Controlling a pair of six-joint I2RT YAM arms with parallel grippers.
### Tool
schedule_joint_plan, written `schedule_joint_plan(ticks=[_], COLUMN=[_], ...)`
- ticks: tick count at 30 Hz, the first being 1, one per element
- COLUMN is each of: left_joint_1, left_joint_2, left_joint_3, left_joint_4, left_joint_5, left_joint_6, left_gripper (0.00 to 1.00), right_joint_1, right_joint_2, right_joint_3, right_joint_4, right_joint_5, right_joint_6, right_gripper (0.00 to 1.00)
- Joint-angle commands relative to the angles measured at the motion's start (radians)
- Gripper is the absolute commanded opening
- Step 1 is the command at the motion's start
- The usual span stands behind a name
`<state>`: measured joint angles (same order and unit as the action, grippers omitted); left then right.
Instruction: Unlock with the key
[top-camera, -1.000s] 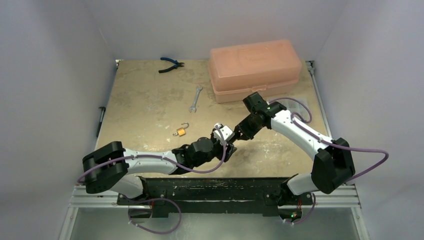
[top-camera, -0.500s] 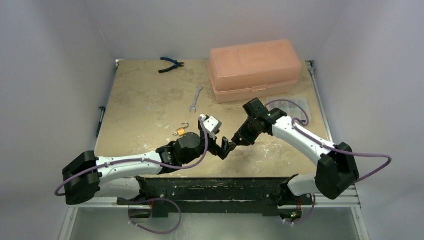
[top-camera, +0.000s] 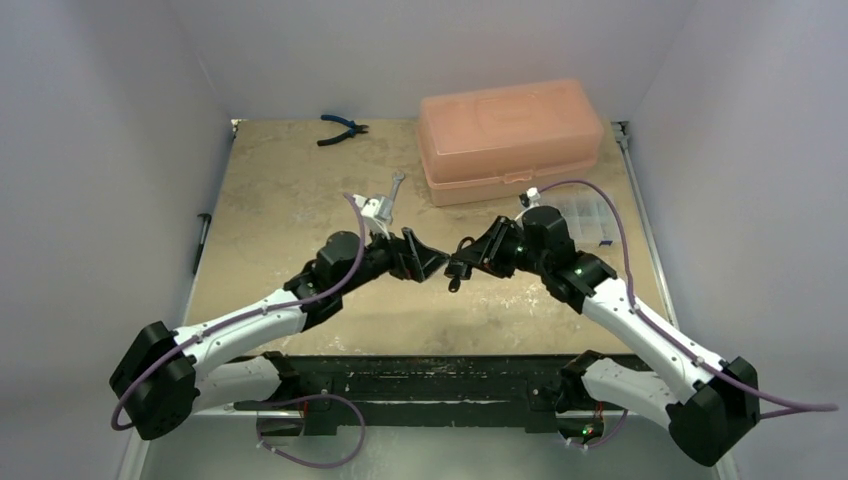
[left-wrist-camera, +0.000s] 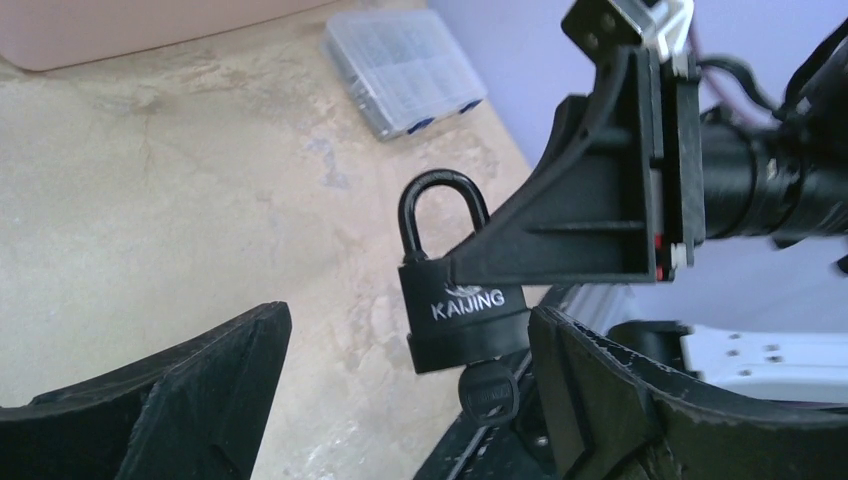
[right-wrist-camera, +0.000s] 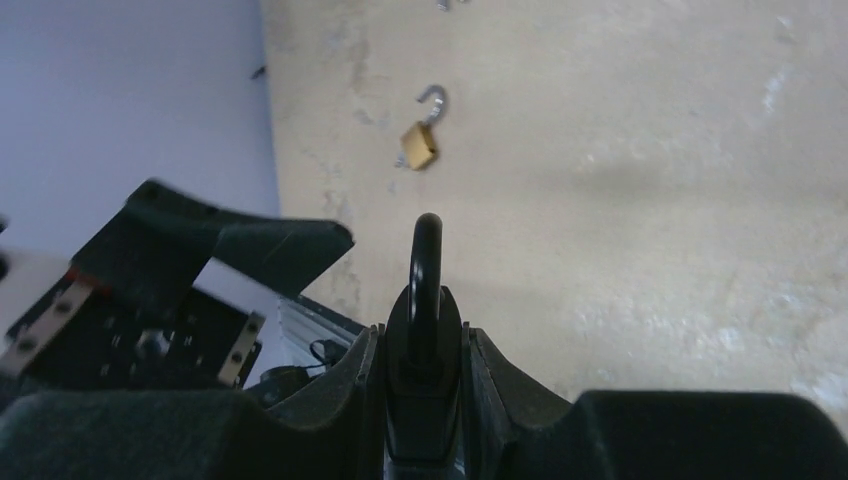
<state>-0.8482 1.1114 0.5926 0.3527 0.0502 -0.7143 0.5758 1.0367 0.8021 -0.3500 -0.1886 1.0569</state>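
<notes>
The left gripper has opened - jaws wide apart - facing the black padlock clamped in the right gripper; the key sits inserted, the shackle still looks shut - turning probably remains.

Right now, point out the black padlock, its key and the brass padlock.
black padlock (left-wrist-camera: 462, 312): left wrist view, on its body.
key (left-wrist-camera: 488, 388): left wrist view, on its black head.
brass padlock (right-wrist-camera: 420, 146): right wrist view, on its body.

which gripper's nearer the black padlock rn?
Right. The right gripper clamps the black padlock by its body; the left gripper stands open just short of it, facing the key.
</notes>
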Motion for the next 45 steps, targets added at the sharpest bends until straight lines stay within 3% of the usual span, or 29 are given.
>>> schedule_joint_plan(ticks=[1,6,10,17,20,28,34,39,42,45], left_joint_1=[0.126,0.157,0.161,0.164,0.165,0.166,0.166,0.166,0.166,0.166], left_joint_2=[-0.016,-0.014,0.019,0.065,0.093,0.141,0.163,0.197,0.223,0.239], left_joint_3=[-0.048,-0.094,-0.115,-0.136,-0.131,-0.124,-0.101,-0.085,-0.070,-0.058], left_joint_4=[0.211,0.324,0.505,0.771,0.846,0.858,0.865,0.864,0.881,0.883], left_joint_5=[0.351,0.462,0.549,0.597,0.613,0.605,0.604,0.601,0.602,0.602], left_joint_6=[-0.170,-0.199,-0.285,-0.434,-0.488,-0.501,-0.506,-0.522,-0.536,-0.546], left_gripper=[0.92,0.87,0.78,0.70,0.59,0.43,0.41,0.34,0.26,0.10], right_joint_1=[-0.001,-0.002,-0.002,-0.002,-0.001,-0.001,-0.002,-0.001,-0.002,-0.002], right_joint_2=[-0.099,-0.151,-0.160,-0.157,-0.160,-0.138,-0.123,-0.114,-0.107,-0.102], right_joint_3=[-0.035,-0.092,-0.122,-0.155,-0.172,-0.190,-0.203,-0.198,-0.188,-0.176], right_joint_4=[0.325,0.550,0.681,0.845,0.918,1.001,1.042,1.049,1.023,0.996], right_joint_5=[-0.121,-0.244,-0.318,-0.415,-0.444,-0.467,-0.474,-0.478,-0.478,-0.471], right_joint_6=[-0.107,-0.118,-0.100,-0.050,-0.020,0.019,0.026,0.022,0.001,-0.015], right_gripper=[0.00,0.00,0.00,0.00,0.00,0.00,0.00,0.00,0.00,0.00])
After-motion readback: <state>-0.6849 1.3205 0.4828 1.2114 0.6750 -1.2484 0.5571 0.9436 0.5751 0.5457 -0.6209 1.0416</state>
